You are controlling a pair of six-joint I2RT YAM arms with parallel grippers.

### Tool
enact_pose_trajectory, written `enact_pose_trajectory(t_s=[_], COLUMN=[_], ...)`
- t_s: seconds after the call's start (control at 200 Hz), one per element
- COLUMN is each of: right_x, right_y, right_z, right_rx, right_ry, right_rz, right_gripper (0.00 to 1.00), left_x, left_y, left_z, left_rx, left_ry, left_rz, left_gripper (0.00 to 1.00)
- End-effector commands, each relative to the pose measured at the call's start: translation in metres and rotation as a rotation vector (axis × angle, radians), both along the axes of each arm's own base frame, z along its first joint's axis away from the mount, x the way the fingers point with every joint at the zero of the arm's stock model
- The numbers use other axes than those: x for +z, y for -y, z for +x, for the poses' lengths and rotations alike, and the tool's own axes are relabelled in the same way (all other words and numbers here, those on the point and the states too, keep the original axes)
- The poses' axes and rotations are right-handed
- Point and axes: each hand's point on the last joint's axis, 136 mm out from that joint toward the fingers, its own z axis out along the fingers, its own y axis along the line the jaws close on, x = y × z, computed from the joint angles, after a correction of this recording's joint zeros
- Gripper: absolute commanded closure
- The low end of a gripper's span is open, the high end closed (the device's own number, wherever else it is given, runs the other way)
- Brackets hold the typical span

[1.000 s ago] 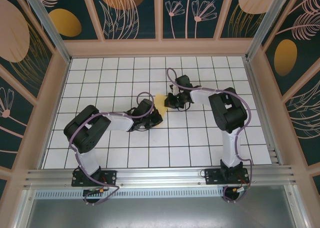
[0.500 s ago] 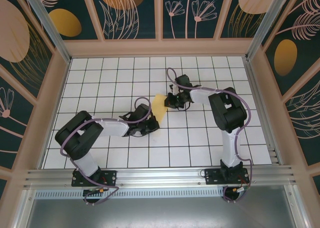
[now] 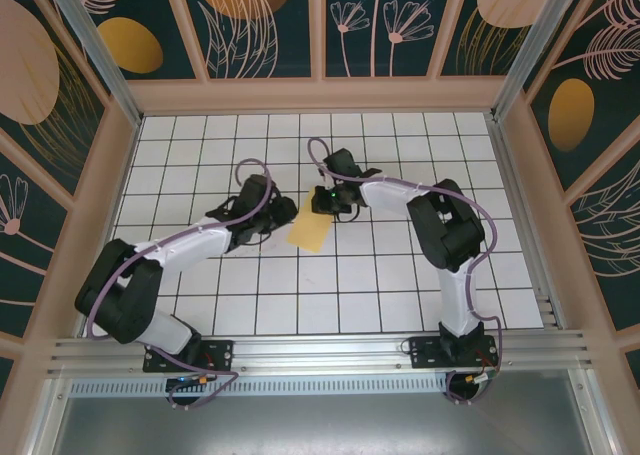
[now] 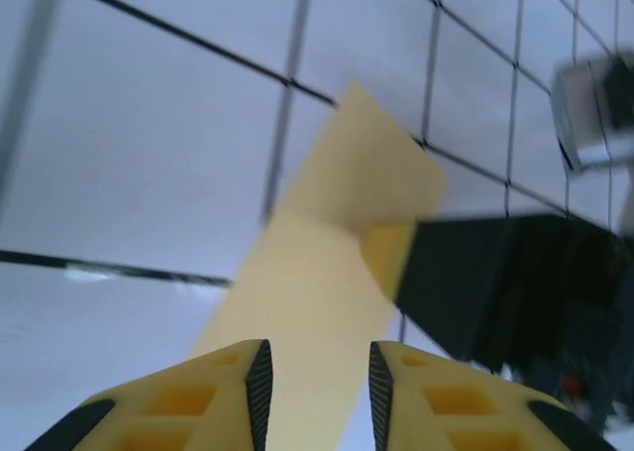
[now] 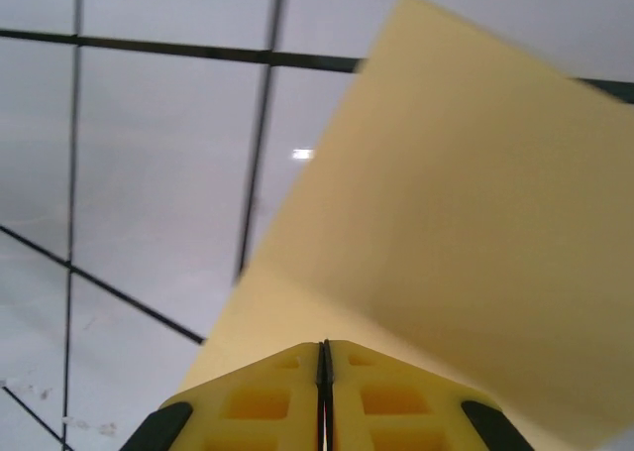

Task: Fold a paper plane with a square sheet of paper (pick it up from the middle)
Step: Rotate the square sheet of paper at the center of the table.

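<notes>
The white gridded worktop (image 3: 400, 275) has both arms reaching toward its middle, the left arm (image 3: 190, 243) from the near left and the right arm (image 3: 440, 225) bent over from the right. Between their tips, near the middle of the worktop, sits the yellow sheet of paper (image 3: 310, 231), a folded narrow shape across a grid line. The right end effector (image 3: 322, 205) has its fingers pressed together, empty just above the sheet, while the left end effector (image 3: 283, 215) has its fingers spread, with the sheet's end showing in the gap.
</notes>
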Motion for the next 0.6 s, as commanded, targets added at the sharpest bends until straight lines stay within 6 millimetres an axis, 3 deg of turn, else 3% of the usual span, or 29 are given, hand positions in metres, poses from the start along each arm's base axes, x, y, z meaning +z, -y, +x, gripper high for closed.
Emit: enact_pose_trajectory(t_s=[0.0, 0.16, 0.315, 0.595], right_x=[-0.002, -0.015, -0.024, -0.04], right_y=[-0.012, -0.031, -0.04, -0.038], right_z=[0.001, -0.006, -0.017, -0.064], right_rx=[-0.012, 0.021, 0.074, 0.246], right_ry=[0.005, -0.014, -0.033, -0.095], right_rz=[-0.048, -0.073, -0.093, -0.146], right_gripper=[0.88, 0.88, 0.88, 0.88], left_x=[-0.017, -0.024, -0.032, -0.037], left_y=[-0.038, -0.056, -0.059, -0.056], left_z=[-0.006, -0.008, -0.01, -0.011], left_rx=[0.08, 0.117, 0.122, 0.116], left_ry=[-0.041, -0.056, -0.071, -0.082], left_rz=[0.059, 0.06, 0.043, 0.03], left_gripper=[0.62, 0.56, 0.54, 0.54])
